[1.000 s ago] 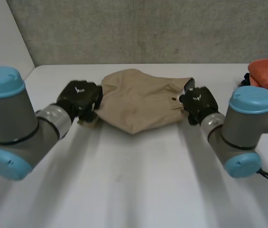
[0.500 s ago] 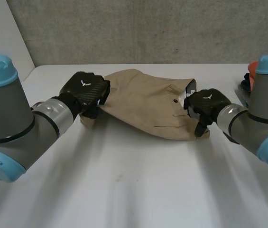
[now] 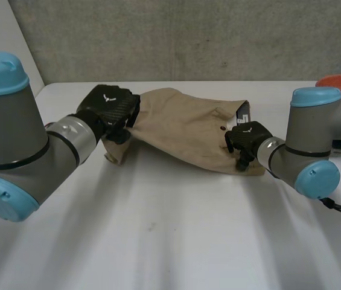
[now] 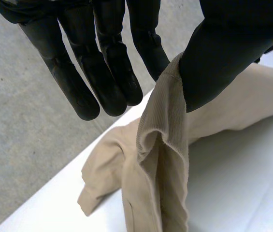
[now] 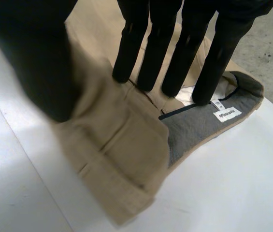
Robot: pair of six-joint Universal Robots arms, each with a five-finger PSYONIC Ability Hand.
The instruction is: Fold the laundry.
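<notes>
Tan trousers [image 3: 182,130] lie stretched across the white surface [image 3: 158,235] with a robot hand at each end, in the middle of a fold. At the leg end, the left hand [image 3: 111,109] has a ridge of cloth raised off the surface. It is pinched between the thumb [image 4: 218,53] and the nearest of the fingers [image 4: 148,43], while the rest of that hand's fingers stand straight and clear of the fabric. At the waistband [image 5: 204,128] end, the right hand [image 3: 247,138] rests on the trousers. Its straight fingers are planted just short of the grey lining and its label [image 5: 227,115], and its thumb is set on the cloth opposite, apparently nipping a fold between them. An orange cloth [image 3: 339,84] sits beyond the waistband end, well apart from the trousers. The step looks like a spread or carry-over of the trousers, judged early in the task, since the cloth is slack and creased at both ends. To do it well, both hands would need to move together at the same height and pull the trousers taut without dragging. The left hand's thin pinch looks likely to slip if the pull is sharp.
</notes>
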